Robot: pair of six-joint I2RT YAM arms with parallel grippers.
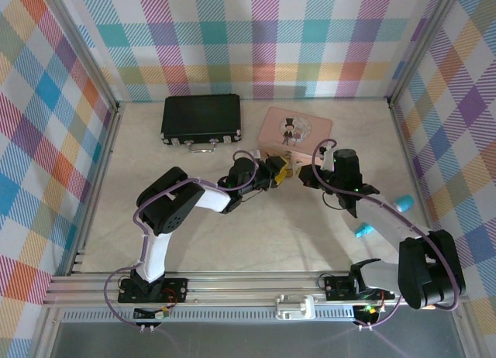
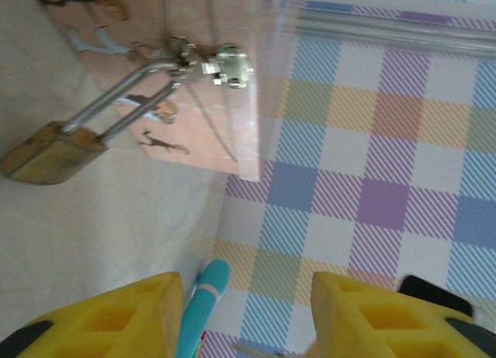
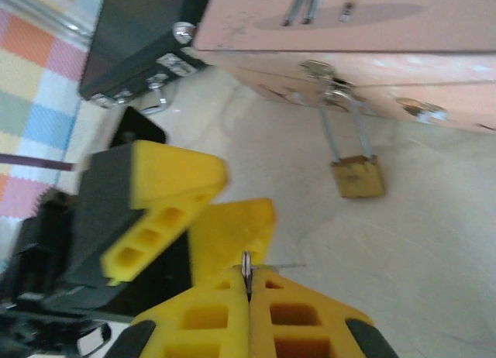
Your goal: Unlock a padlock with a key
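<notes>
Fingers of the right gripper, 2 yellow blocks, are pressed flat together. Pinched at their tips is the very small pale silvery metal key, standing up out of the seam. On the left gripper the 2 yellow fingers stand partly apart with nothing between them. Both grippers meet over the pale marbled tabletop, the left at 9 o'clock of the right. A black rectangular hard case lies at 11 o'clock on the table. The pink picture-lidded tin sits at 12 to 1 o'clock, just beyond the fingers. From the hasp on the tin's 6 o'clock face hangs the tiny brass-gold padlock, its thin silvery shackle threaded through with both legs in the body. It sits at 9 to 10 o'clock from the key, apart from it.
</notes>
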